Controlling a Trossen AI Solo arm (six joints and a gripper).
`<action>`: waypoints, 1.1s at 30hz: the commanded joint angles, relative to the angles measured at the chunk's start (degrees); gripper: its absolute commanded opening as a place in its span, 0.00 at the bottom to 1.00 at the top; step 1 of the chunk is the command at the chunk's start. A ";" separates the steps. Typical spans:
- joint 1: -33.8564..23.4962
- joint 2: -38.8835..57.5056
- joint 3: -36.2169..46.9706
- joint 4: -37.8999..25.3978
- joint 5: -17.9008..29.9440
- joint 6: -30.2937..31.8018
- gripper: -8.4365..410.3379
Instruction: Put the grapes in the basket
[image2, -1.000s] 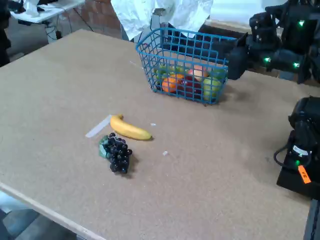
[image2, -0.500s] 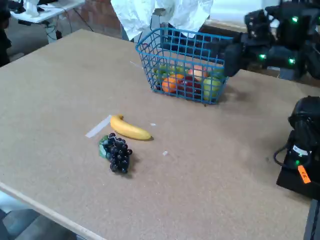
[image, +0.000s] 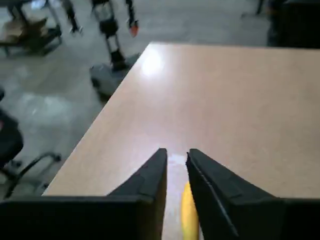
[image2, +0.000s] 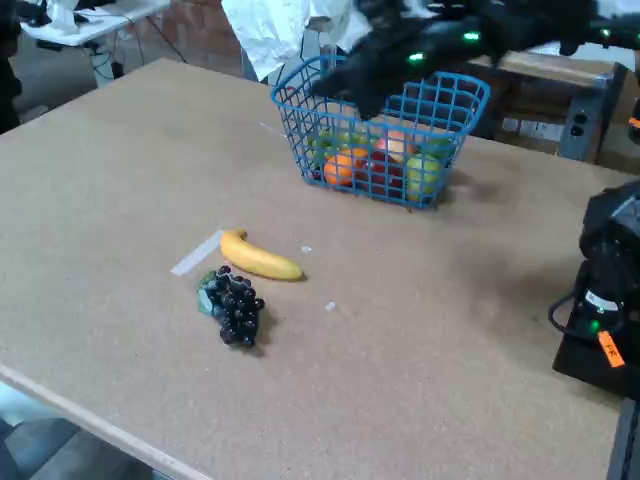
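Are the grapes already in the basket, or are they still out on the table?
Out. The grapes lie on the table beside the banana, apart from the basket.

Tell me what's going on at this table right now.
A robot arm is passing above the blue wire basket, blurred in the fixed view, and its gripper holds nothing, the fingers nearly closed. The grapes lie untouched on the table right beside a banana. The basket already contains other fruit. In the wrist view only the banana shows between the fingers.
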 joint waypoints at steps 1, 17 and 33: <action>3.76 10.69 6.45 -3.21 -0.83 -0.52 0.38; 12.66 37.55 12.17 -3.30 -0.72 3.74 0.64; 12.83 36.74 12.13 -10.38 9.84 4.52 0.64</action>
